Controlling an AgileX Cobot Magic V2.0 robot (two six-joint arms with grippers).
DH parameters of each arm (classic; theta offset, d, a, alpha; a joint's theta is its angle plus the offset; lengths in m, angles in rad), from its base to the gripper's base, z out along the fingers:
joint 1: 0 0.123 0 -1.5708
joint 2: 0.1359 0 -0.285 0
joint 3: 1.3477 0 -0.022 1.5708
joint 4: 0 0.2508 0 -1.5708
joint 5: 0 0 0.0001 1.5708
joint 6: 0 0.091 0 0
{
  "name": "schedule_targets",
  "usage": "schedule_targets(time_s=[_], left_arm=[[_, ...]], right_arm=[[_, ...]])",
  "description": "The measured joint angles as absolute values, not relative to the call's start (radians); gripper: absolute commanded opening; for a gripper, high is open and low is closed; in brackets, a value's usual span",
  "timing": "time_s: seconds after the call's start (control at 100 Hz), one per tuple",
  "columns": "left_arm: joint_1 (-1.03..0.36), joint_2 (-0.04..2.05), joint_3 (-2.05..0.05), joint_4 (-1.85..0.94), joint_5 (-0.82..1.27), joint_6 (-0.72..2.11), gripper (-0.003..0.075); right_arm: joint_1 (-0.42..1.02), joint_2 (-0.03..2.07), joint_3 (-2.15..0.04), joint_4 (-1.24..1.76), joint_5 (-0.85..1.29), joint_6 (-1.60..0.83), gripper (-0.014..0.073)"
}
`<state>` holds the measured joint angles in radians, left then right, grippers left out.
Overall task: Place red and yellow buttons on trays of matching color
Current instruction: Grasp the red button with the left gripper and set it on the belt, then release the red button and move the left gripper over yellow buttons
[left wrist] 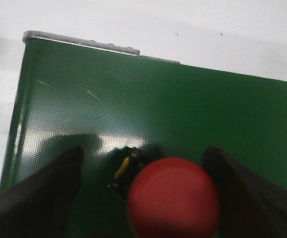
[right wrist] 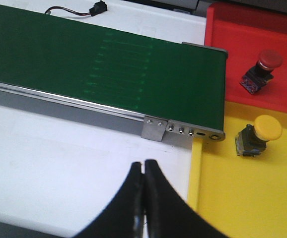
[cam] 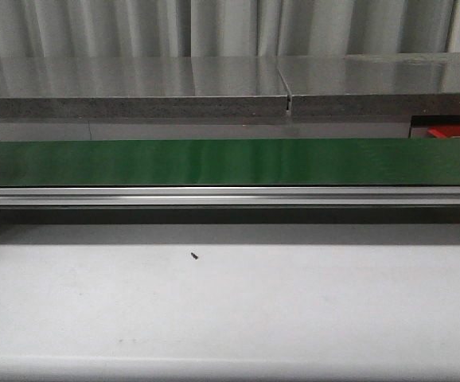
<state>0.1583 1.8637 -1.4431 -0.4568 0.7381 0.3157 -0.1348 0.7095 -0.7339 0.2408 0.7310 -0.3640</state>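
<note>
A white table (cam: 230,310) fills the near part of the front view, and a long green belt (cam: 230,161) runs across it from 9 o'clock to 3 o'clock on a metal frame (cam: 230,196). Neither arm shows in that view. A small dark speck (cam: 193,255) lies on the table, just left of centre.

In the right wrist view the belt's end stops beside two trays. The red tray (right wrist: 223,29) sits at about 1 o'clock, and a red button (right wrist: 262,69) stands upright on it. The yellow tray (right wrist: 243,198) sits at about 4 o'clock, touching the red tray along one edge, and a yellow button (right wrist: 257,134) stands upright on it, near the belt's end. The right gripper (right wrist: 144,171) hangs over the bare table with its two black fingers pressed together and nothing between them.

In the left wrist view the left gripper (left wrist: 143,158) is over the belt with its fingers spread wide apart. A second red button (left wrist: 173,198) stands on the belt between them, at about 6 o'clock, its cap up against the right-hand finger. Its dark base with a yellow mark (left wrist: 126,168) shows beside the cap.
</note>
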Motion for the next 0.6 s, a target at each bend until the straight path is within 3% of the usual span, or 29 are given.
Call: schedule_targets(time_s=[0.06, 0.33, 0.6], left_arm=[[0.158, 1.852, -1.443, -0.461, 0.738, 0.320, 0.0710], [0.172, 1.726, -1.443, -0.466, 0.750, 0.324, 0.0652], [0.360, 1.647, -1.441, -0.465, 0.758, 0.324, 0.0652]], right_arm=[[-0.135, 0.710, -0.734, 0.241, 0.731, -0.364, -0.0117], [-0.135, 0.710, -0.734, 0.241, 0.731, -0.364, -0.0117], [-0.135, 0.710, -0.734, 0.241, 0.731, -0.364, -0.0117]])
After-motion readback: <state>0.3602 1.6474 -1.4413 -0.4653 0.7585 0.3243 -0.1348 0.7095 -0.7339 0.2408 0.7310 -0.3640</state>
